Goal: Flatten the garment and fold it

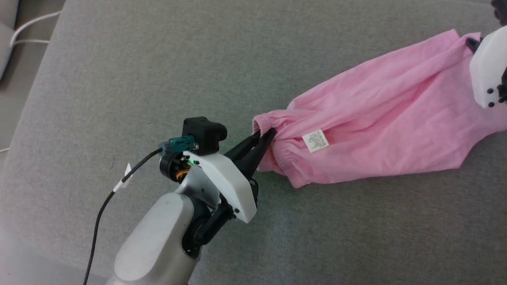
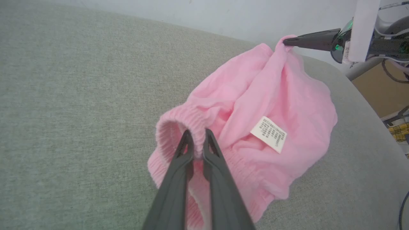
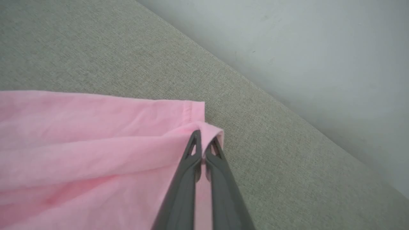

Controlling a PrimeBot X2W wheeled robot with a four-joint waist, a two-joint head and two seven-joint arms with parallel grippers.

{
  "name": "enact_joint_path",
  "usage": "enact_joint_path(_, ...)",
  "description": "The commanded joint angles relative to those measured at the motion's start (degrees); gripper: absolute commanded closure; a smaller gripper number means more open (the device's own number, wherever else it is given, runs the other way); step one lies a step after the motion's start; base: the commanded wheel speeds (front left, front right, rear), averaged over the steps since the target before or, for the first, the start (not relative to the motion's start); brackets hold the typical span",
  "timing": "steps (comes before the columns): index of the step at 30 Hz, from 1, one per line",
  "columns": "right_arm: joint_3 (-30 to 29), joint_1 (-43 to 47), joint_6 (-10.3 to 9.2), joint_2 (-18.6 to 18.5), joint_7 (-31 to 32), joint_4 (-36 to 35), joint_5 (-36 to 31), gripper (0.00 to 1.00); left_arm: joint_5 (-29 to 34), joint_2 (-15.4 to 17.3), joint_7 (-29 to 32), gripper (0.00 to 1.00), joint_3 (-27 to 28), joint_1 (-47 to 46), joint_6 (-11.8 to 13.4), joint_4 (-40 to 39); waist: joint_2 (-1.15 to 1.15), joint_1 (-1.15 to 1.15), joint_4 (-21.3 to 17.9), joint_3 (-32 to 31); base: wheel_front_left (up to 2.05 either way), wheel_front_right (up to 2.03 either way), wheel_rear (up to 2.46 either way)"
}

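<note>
The light pink shorts lie stretched across the grey cushion, with a small white label facing up. My left gripper is shut on the gathered elastic waistband at the shorts' left end. In the left wrist view my left gripper pinches the waistband rim. My right gripper is shut on a hemmed leg corner at the far right end. From the left wrist camera, the right gripper holds that corner lifted. Its white housing hides part of its fingers in the head view.
The grey fabric cushion spreads wide to the left and front of the shorts. A pale wall runs behind its far edge. A white cable lies off the cushion at the upper left, and my left arm's black cable trails down.
</note>
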Motion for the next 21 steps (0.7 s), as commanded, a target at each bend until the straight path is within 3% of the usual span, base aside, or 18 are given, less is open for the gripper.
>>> enact_joint_path(1,0.5,-1.6,-0.11,0.2,-1.3,1.8,-0.6,1.0,0.0,-0.4,-0.8,1.0,0.1,-1.2,-0.2,0.8,0.0,-0.01,1.6,1.6,0.0,0.0,0.0)
enact_joint_path(12,4.5,-4.8,-0.11,1.1,-9.1,10.9,-1.1,1.0,0.2,-2.2,-4.3,1.0,0.2,-2.4,0.0,5.2,0.0,-0.01,1.8,2.2,0.0,0.0,0.0)
enact_joint_path(13,5.0,-4.9,-0.11,1.4,-9.7,11.3,-0.5,1.0,0.2,-2.3,-4.6,0.85,0.2,-2.4,0.0,5.6,0.0,-0.01,1.7,1.9,0.0,0.0,0.0)
enact_joint_path(14,5.3,-5.0,-0.11,1.6,-10.7,11.6,-0.1,0.72,0.2,-2.3,-4.9,0.38,0.2,-2.4,0.1,5.9,0.0,-0.01,1.5,1.6,0.0,0.0,0.0)
enact_joint_path(15,5.5,-5.2,-0.11,1.8,-11.8,12.0,0.2,0.0,0.4,-2.2,-5.4,0.0,0.3,-2.4,0.2,6.3,0.0,-0.01,1.3,1.3,0.0,0.0,0.0)
enact_joint_path(21,7.3,-5.1,-0.11,3.0,-16.5,13.4,2.3,0.0,0.8,-1.6,-7.7,0.0,1.2,-1.6,1.0,7.7,0.0,-0.01,-0.2,-2.4,0.0,0.0,0.0)
